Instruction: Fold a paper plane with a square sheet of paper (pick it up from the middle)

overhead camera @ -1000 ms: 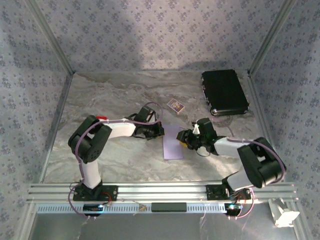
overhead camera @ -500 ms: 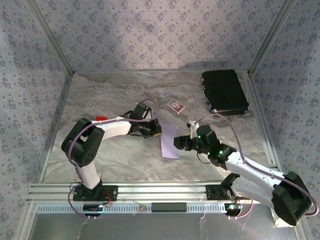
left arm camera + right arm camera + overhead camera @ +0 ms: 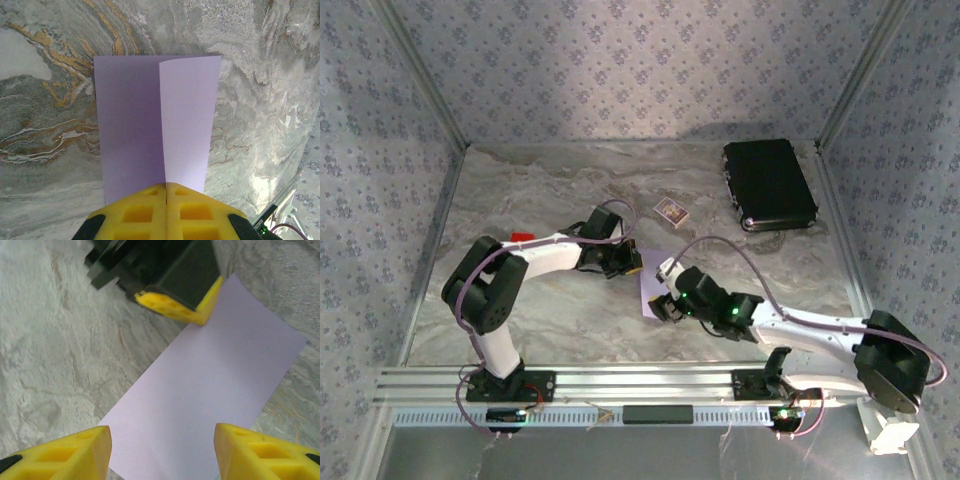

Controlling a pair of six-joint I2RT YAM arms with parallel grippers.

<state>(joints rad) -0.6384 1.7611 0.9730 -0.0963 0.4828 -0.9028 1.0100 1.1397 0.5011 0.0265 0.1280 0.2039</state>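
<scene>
The square sheet of paper (image 3: 653,275) is pale lilac and lies mid-table as a narrow rectangle. In the left wrist view the paper (image 3: 187,115) has a lengthwise crease, darker on its left half and lighter on its right. The crease runs straight into my left gripper (image 3: 166,187), whose yellow fingertips are pressed together on the sheet's near edge. In the top view the left gripper (image 3: 636,263) sits at the sheet's upper left. My right gripper (image 3: 162,440) hangs open over the other end of the paper (image 3: 210,395), nothing between its fingers; from above the right gripper (image 3: 663,305) covers that end.
A black case (image 3: 770,185) lies at the back right. A small patterned card (image 3: 671,211) sits behind the paper, and a small red block (image 3: 523,238) lies by the left arm. Patterned walls enclose the table; a metal rail (image 3: 640,380) runs along the near edge.
The right arm has risen a little and swung left, bringing its gripper from the paper's right side to over its near end. The left gripper and the paper have stayed put.
</scene>
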